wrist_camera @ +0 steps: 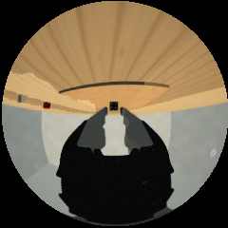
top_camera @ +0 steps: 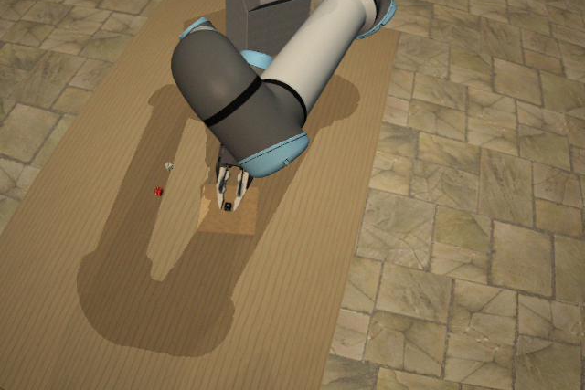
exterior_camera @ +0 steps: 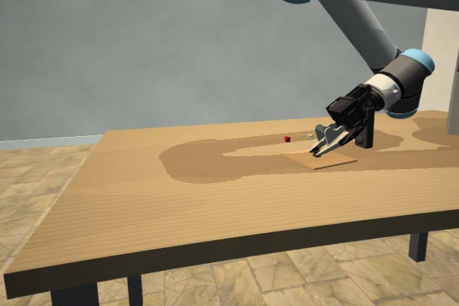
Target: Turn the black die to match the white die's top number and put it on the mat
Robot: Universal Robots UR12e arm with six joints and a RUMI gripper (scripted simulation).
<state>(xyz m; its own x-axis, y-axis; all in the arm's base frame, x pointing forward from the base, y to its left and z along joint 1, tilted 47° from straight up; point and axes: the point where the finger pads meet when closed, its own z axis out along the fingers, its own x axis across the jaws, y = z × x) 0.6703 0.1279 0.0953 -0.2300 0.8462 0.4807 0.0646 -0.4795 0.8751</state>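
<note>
While my gripper [top_camera: 228, 206] hangs low over the mat [top_camera: 245, 223], its fingers stand slightly parted around the black die [wrist_camera: 113, 105], releasing rather than pinching it. The die rests on the mat, between my tips. It looks small, hard and light, likely slick; I'd take it by two opposite flat faces. White die [top_camera: 168, 166] and red die [top_camera: 158, 191] sit apart on the table [exterior_camera: 222, 202]. No readable writing anywhere.

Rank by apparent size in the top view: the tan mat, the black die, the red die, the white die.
1. Flat tan square mat, largest.
2. Small red die, small white die and small black die: too alike to rank.
</note>
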